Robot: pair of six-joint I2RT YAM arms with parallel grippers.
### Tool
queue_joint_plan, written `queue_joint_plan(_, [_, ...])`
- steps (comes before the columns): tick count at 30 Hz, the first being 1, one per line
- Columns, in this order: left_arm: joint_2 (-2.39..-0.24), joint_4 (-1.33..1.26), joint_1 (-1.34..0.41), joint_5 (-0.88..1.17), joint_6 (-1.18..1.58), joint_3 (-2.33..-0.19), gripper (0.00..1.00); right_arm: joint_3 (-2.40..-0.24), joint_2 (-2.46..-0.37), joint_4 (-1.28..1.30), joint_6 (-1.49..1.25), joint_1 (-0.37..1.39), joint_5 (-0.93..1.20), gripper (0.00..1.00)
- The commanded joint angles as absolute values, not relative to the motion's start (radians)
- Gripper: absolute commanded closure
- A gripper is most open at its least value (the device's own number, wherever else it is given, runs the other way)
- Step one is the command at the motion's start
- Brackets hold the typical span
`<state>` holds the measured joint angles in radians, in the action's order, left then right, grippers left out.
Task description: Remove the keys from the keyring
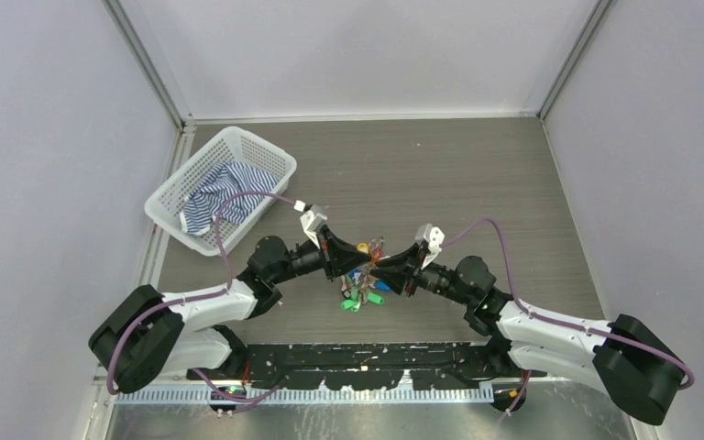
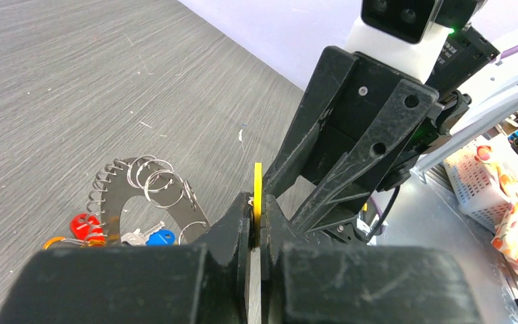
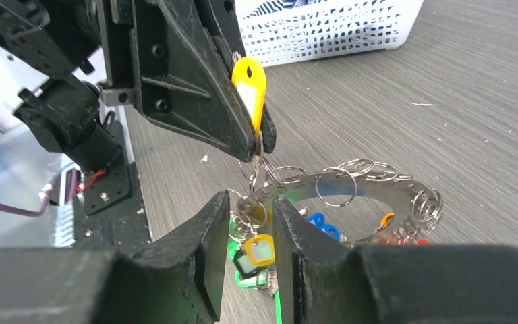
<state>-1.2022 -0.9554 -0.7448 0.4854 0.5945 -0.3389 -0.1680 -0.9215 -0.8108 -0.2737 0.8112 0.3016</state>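
1. Right wrist view: your left gripper is clamped on a yellow tag. The tag's small split ring hangs just below the claw tips and looks hooked to the keyring.
2. On your right gripper the jaws are partly apart, with the keyring's near end and some keys between them. Can't tell if it's gripping.
3. The rest of the keyring runs away beyond the right claw, with coloured keys under it.
4. No key seen lying apart from the bunch. Likely early: the yellow one is mid-removal and all the others are left.
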Motion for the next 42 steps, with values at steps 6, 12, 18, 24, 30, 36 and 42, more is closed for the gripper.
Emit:
queue_joint_plan(6, [-1.204,-1.07,-0.73,0.545,0.611,-0.38,1.0,-0.179,-0.977,-0.893,-0.114,0.828,0.257,0.67])
queue_joint_plan(12, [-1.212,-1.072,-0.722,0.561,0.613,-0.388,1.0,-0.201,-1.017,-0.916,-0.096,0.83,0.283,0.7])
queue_joint_plan(18, [-1.218,-1.073,-0.708,0.586,0.616,-0.4,1.0,-0.204,-0.994,-0.886,-0.078,0.856,0.265,0.68])
queue_joint_plan(24, [-1.224,-1.072,-0.706,0.624,0.618,-0.415,1.0,-0.205,-0.987,-0.88,-0.045,0.883,0.252,0.63])
queue_joint_plan(30, [-1.24,-1.082,-0.706,0.664,0.62,-0.427,1.0,-0.205,-1.001,-0.92,-0.01,0.886,0.238,0.62])
queue_joint_plan(36, [-1.251,-1.081,-0.706,0.684,0.597,-0.435,1.0,-0.205,-1.015,-0.952,-0.015,0.887,0.257,0.67])
queue_joint_plan(42, [-1.249,-1.041,-0.706,0.689,0.565,-0.451,1.0,-0.202,-1.016,-0.966,-0.027,0.892,0.27,0.71])
